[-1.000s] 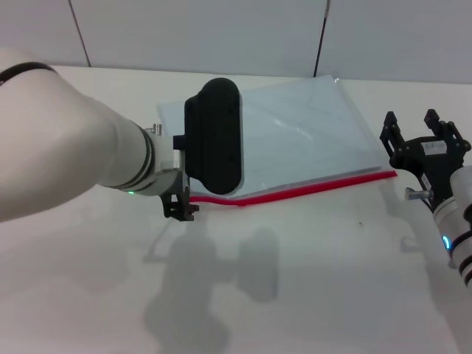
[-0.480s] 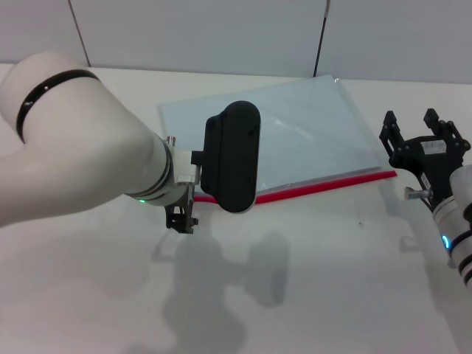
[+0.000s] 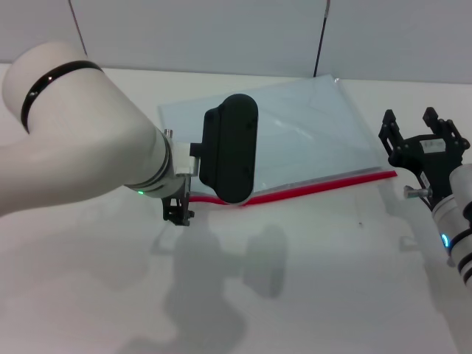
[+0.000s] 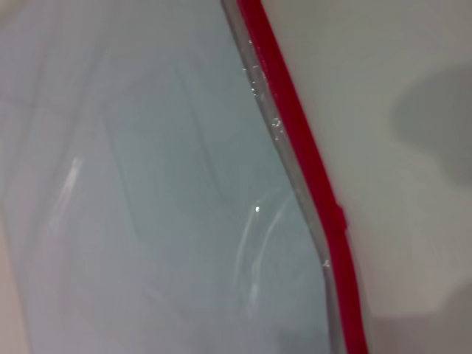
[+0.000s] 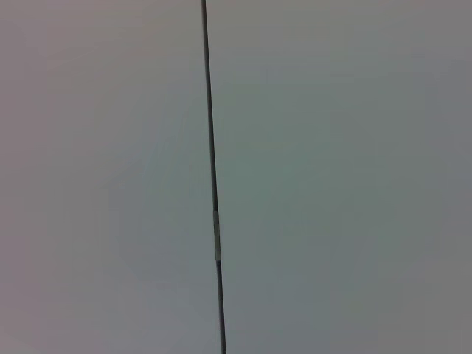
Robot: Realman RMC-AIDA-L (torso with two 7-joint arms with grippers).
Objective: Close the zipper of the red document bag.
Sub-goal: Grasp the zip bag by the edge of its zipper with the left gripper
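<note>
The big flat pouch of translucent pale blue-grey plastic, the red document bag, lay flat on the white table in the upper middle of the head view, slightly skewed, with its far corner up near the grey wall panels. Its zipper, a thin bright-red strip with a silvery-grey band alongside, ran along the pouch's lower long edge from the centre of the frame out toward the right.

The left gripper sat at centre-left of the head view, right at the left end of that red edge, visible just left of the arm's black wrist housing. Honestly couldn't tell whether its fingers were clenched on anything or loose. The left wrist view was just a close-up of the pouch and the red strip running diagonally down the frame, with no fingers in it.

The right gripper hovered at the right edge of the head view, just past the pouch's right corner, fingers spread apart and holding nothing. Its wrist view only showed the wall with a dark seam.
</note>
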